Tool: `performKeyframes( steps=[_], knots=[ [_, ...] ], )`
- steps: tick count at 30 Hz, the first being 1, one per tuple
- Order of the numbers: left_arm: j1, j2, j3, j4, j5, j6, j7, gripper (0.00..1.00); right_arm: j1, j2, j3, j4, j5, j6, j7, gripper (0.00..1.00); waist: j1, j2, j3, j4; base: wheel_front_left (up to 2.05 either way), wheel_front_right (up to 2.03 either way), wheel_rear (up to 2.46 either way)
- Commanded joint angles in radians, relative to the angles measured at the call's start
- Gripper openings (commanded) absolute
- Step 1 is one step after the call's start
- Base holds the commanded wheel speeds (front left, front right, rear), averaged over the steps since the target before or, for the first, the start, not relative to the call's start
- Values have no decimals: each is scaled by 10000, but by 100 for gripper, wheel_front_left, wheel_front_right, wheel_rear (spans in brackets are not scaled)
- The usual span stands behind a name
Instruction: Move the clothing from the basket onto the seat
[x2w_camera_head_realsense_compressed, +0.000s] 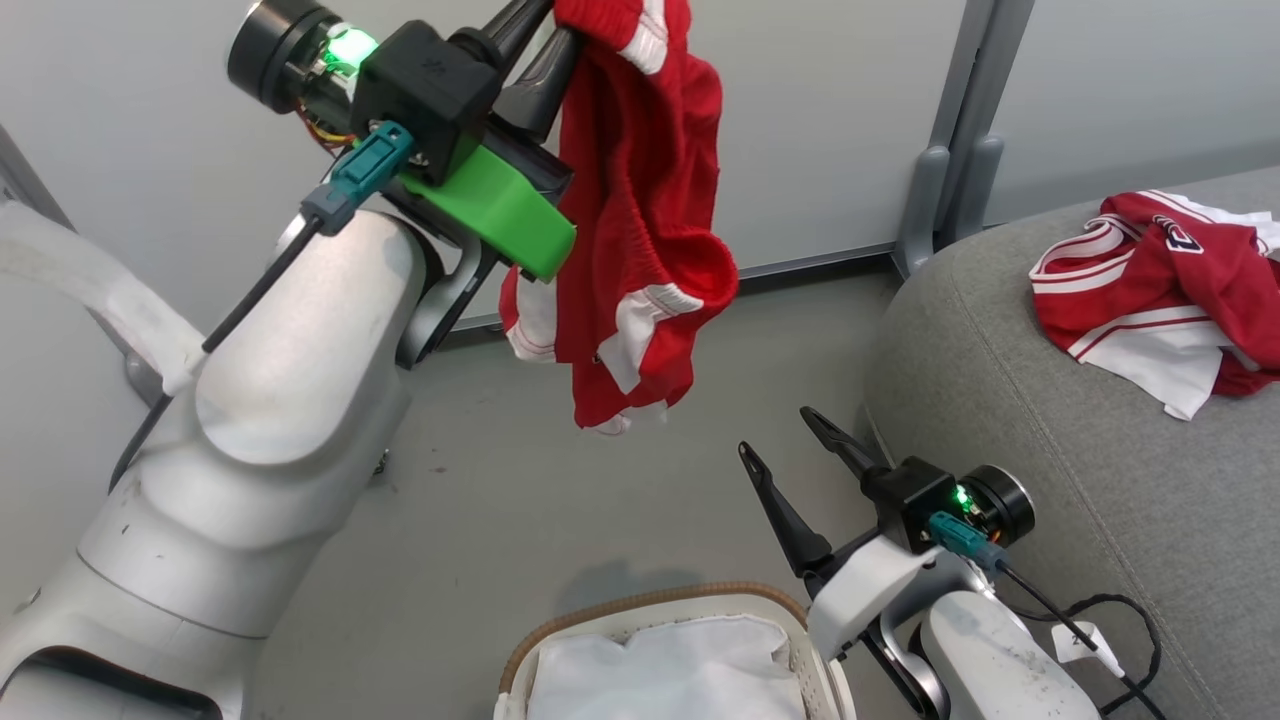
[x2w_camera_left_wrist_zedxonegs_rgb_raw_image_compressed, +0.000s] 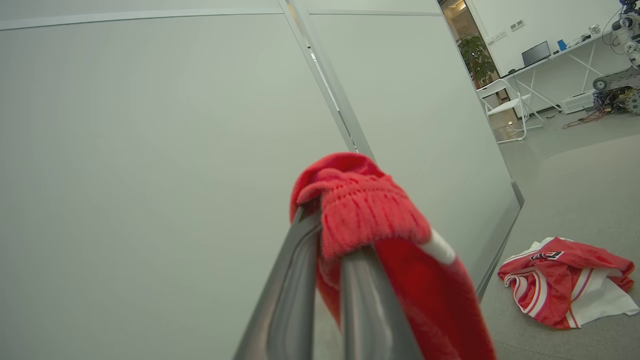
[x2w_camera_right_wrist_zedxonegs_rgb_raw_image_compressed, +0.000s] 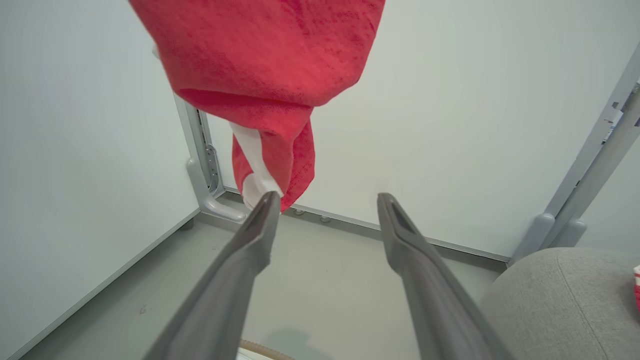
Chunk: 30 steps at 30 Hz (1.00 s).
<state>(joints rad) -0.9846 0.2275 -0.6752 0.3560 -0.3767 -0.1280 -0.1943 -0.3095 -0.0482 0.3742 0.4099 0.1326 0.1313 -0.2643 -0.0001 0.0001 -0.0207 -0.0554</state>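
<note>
Red jersey garment (x2w_camera_head_realsense_compressed: 640, 200), soft and limp, likely light, hanging high from the left jaws, clamped together on a bunched ribbed edge. Probably best held by thick trim or a gathered fold, not 1 thin layer. Right jaws apart and empty, low beside the basket (x2w_camera_head_realsense_compressed: 640, 598), white cloth (x2w_camera_head_realsense_compressed: 660, 670) inside. Open floor (x2w_camera_head_realsense_compressed: 600, 480) toward the seat (x2w_camera_head_realsense_compressed: 1000, 420); rounded edge near on the right, bare cushion beside 1 more red garment (x2w_camera_head_realsense_compressed: 1160, 280).
</note>
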Motion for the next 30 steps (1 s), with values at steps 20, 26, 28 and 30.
performKeyframes(
  steps=[20,26,28,30],
  knots=[
    [-367,-641,-914,-814,-885,-21,574,0,-1004,-43,94,226,177,-11,-1,27,1,-1,-296,861,0,0,0],
    [413,-263,-745,-624,-1169,221,424,0,-706,-43,-305,-252,67,-11,-1,0,1,-1,-249,788,0,0,0],
    [725,-140,-692,-457,-1282,266,302,0,-643,-40,-409,-346,40,-11,-1,0,1,-1,-219,740,0,0,0],
    [1030,-18,-608,-294,-1410,337,139,0,-594,-39,-502,-422,13,-11,-1,0,1,-1,-191,684,0,0,0]
  ],
)
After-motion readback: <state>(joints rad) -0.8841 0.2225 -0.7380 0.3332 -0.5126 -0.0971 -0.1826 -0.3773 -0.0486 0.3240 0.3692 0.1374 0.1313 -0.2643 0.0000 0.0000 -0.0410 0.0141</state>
